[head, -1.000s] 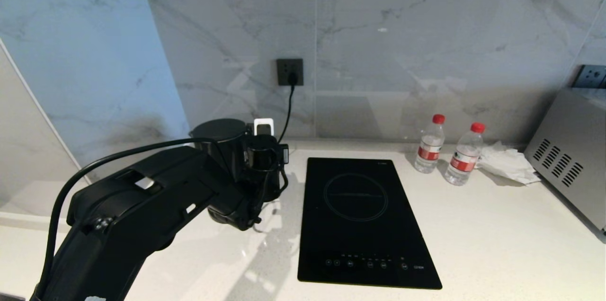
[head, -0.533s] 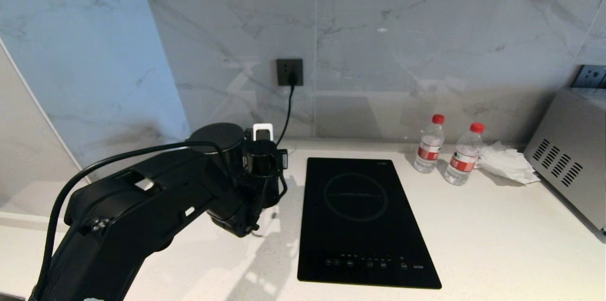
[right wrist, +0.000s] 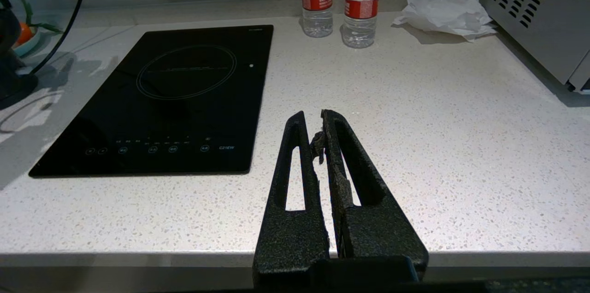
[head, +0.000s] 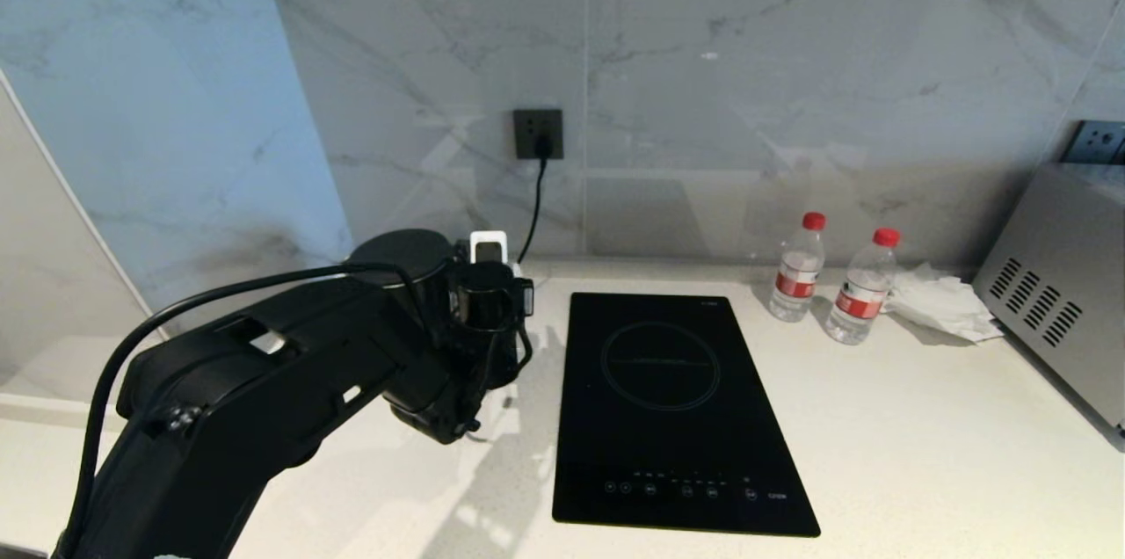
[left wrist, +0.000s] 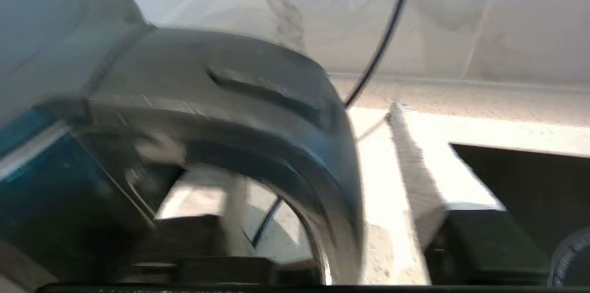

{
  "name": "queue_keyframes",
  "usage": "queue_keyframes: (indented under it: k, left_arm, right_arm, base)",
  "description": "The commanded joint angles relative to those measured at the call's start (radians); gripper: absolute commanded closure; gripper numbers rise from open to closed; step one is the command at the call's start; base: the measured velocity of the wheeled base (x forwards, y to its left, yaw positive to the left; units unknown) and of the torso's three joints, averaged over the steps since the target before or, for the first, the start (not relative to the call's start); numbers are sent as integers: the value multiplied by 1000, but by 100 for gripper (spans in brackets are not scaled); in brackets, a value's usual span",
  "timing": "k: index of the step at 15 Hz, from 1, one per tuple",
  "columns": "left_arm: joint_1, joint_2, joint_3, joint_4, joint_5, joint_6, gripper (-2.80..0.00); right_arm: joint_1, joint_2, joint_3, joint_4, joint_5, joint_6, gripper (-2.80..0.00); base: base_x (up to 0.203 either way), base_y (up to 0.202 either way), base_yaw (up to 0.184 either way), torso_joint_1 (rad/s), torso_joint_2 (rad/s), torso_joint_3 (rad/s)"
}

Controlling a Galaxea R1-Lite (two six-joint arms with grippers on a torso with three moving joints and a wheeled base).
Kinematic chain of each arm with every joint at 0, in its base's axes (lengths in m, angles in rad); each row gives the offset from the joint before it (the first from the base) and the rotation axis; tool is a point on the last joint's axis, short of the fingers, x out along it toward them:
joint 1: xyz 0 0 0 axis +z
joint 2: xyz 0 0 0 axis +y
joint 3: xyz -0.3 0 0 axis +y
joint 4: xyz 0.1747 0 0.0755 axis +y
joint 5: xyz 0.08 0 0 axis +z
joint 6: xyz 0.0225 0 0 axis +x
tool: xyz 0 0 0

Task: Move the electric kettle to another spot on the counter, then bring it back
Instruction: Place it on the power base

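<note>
The white speckled desk (head: 923, 445) has a black glass induction hob (head: 672, 410) set into it near the middle. The electric kettle (head: 413, 264) stands at the back left, by the marble wall. At the back right stand two red-capped water bottles (head: 826, 286) side by side, beside them a crumpled white tissue (head: 940, 302), and a grey metal appliance (head: 1059, 300) fills the right edge.

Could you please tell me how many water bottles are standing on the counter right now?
2: one red-capped water bottle stands near the wall to the right of the hob, the other water bottle just right of it, beside crumpled paper. None seems hidden.
</note>
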Motion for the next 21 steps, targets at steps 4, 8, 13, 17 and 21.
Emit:
queue_keyframes:
  k: [4, 8, 13, 17, 21]
  left_arm:
    - [-16, -26, 111, -53, -2, -2, -280]
    - [-14, -31, 178, -109, -8, -3, -280]
    - [-25, -42, 255, -169, -9, -2, -280]
    - [-60, -44, 268, -171, -5, -3, -280]
    - [-106, -44, 344, -246, 0, 4, -280]
  right_arm:
    - [0, 2, 0, 0, 0, 0, 0]
    - [0, 2, 0, 0, 1, 0, 0]
    - [0, 2, 0, 0, 0, 0, 0]
    - [0, 2, 0, 0, 1, 0, 0]
    - [0, 2, 0, 0, 0, 0, 0]
  base:
    - [0, 0, 0, 0, 0, 0]
    - [0, 0, 0, 0, 0, 0]
    - [0, 0, 0, 0, 0, 0]
    - [0, 0, 0, 0, 0, 0]
    - [0, 0, 0, 0, 0, 0]
